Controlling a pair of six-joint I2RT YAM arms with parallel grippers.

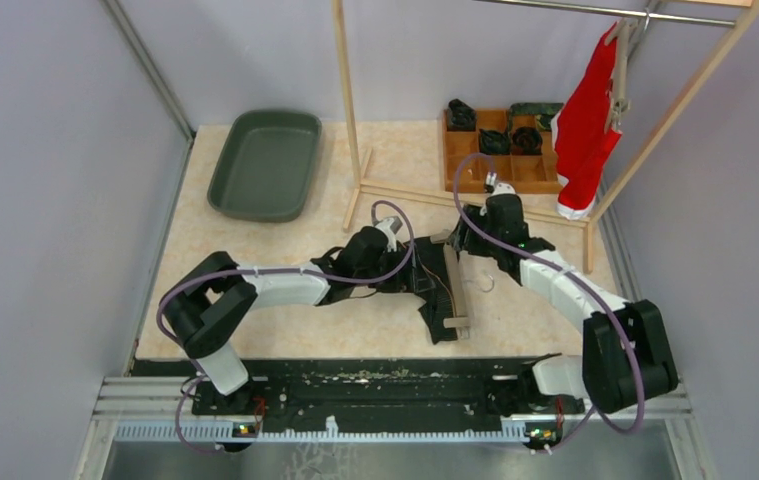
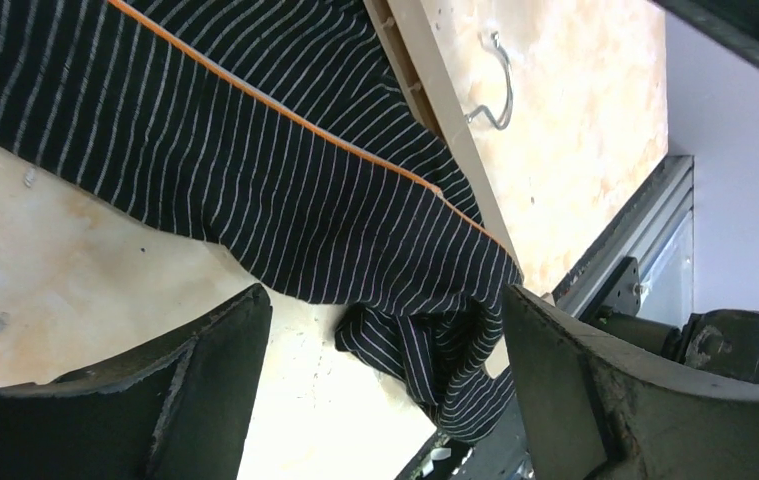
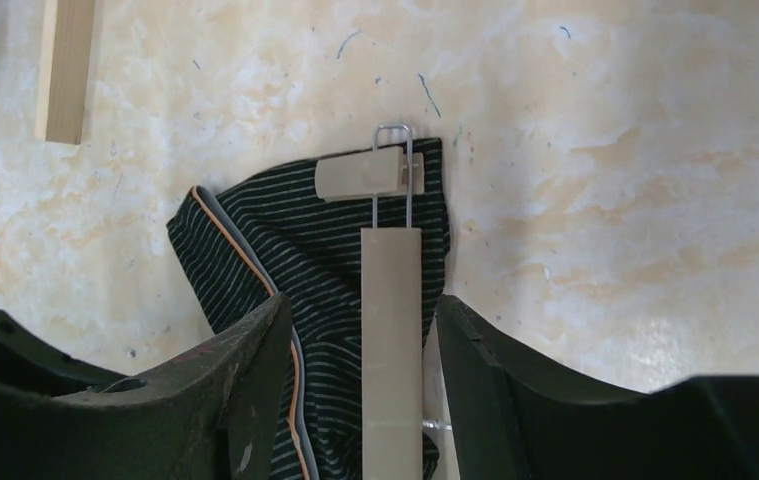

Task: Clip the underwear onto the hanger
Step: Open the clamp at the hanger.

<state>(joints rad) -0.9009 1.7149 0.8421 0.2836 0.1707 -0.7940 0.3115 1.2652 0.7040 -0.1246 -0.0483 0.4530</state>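
Left gripper hangs spread wide over the underwear, pinching nothing. The right gripper is also spread, one finger on each side of the hanger bar without touching it. At the far left of the counter sits a green tray. At the far right, a wooden divided box holds dark rolled garments in several compartments. The underwear lies mid-counter under the hanger, black with thin white stripes and orange piping. A pale clip sits on its far edge.
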